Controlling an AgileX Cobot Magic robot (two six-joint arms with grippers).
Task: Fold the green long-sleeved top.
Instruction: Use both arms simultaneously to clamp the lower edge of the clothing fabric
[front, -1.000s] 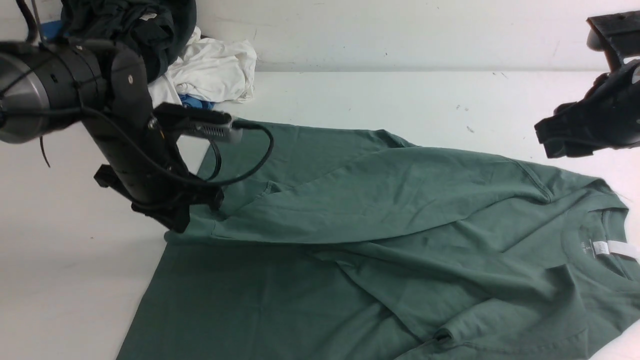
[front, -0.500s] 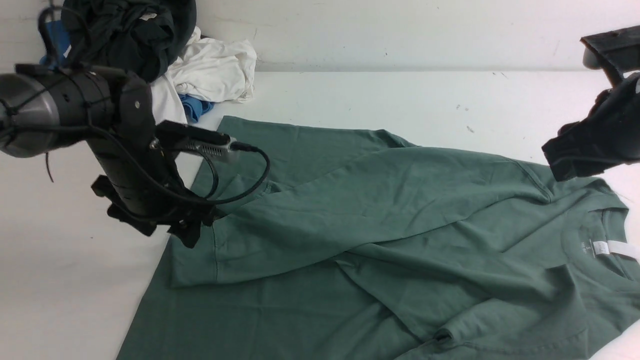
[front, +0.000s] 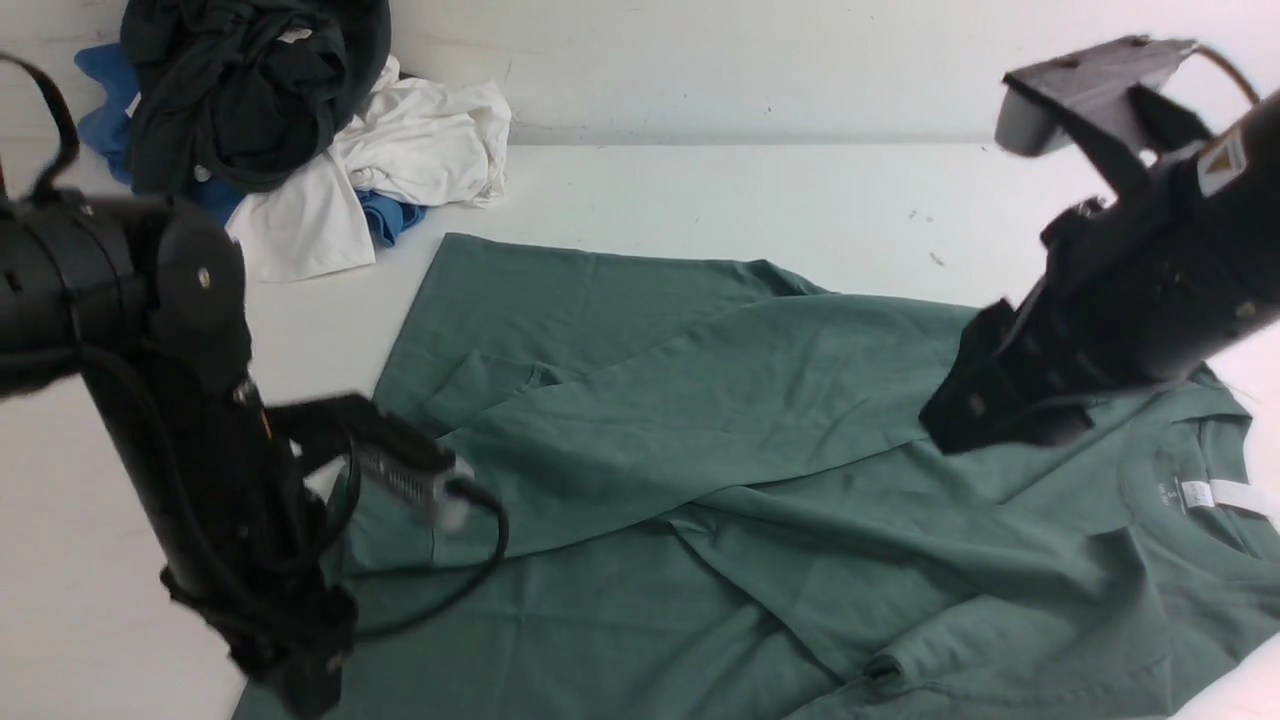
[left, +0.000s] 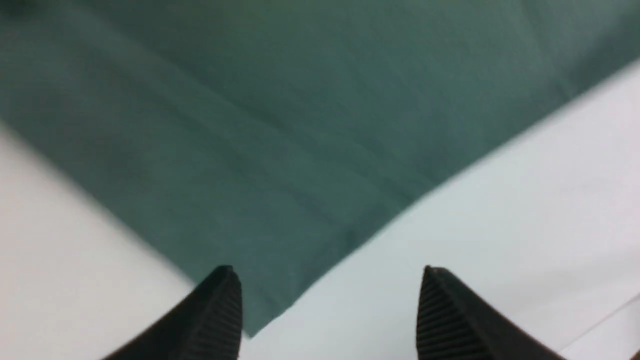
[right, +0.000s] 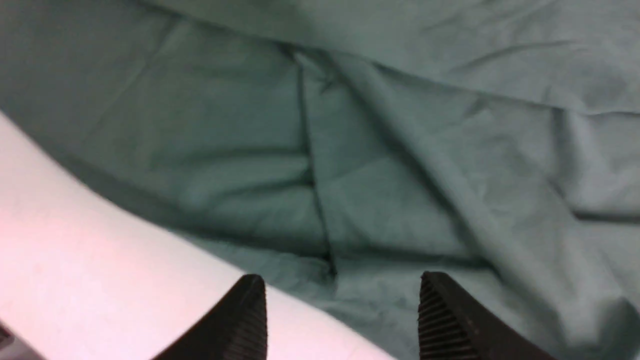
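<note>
I see the green long-sleeved top (front: 700, 450) spread flat on the white table (front: 750, 190). It fills the centre and lower right of the front view, with its hem toward the left of the frame. Its collar, with the white neck tag (front: 1215, 495), sits at the right edge. Both sleeves are folded across the body.

The left gripper (front: 300, 680) is at the lower left of the front view, over the lower-left hem corner of the top. In the left wrist view its jaws (left: 330, 280) stand wide apart with nothing between them. The corner of the top lies just beside one fingertip (left: 222, 300), and the other is over bare table. I cannot tell whether the gripper touches the cloth.

The right gripper (front: 985, 415) is at the right of the front view, above the shoulder area, left of the collar. In the right wrist view its jaws (right: 340, 285) are spread and empty, over creased fabric near an edge of the top.

A dark garment (front: 250, 90), a white garment (front: 420, 140) and a blue garment (front: 395, 215) are piled at the upper left, apart from the top.
</note>
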